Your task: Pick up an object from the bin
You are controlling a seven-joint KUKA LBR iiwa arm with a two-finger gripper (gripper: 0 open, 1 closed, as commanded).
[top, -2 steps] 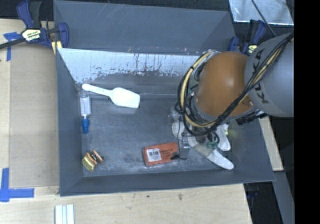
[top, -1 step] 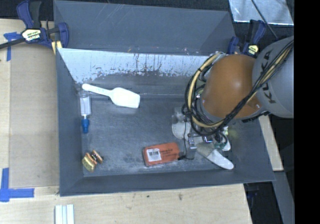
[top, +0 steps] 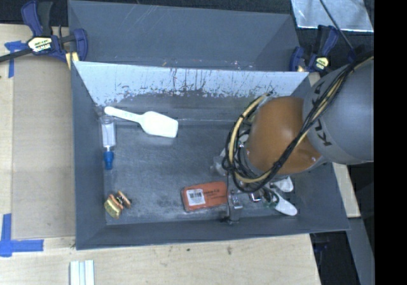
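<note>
the tool is seen low in the grey bin, right of centre by the near wall, just beside the right end of a flat orange packet with a white label. whether the tool is open or closed cannot be told. a white scoop, a blue-tipped clear tube and a small brass piece are found well apart at the left.

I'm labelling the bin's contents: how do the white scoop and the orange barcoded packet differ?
The white scoop is all white; the orange packet carries a white barcode label. The scoop has a thin handle widening to a blade; the packet is a flat rectangle. The scoop lies back left; the packet lies in front, beside the gripper. Both rest on the bin floor.
</note>
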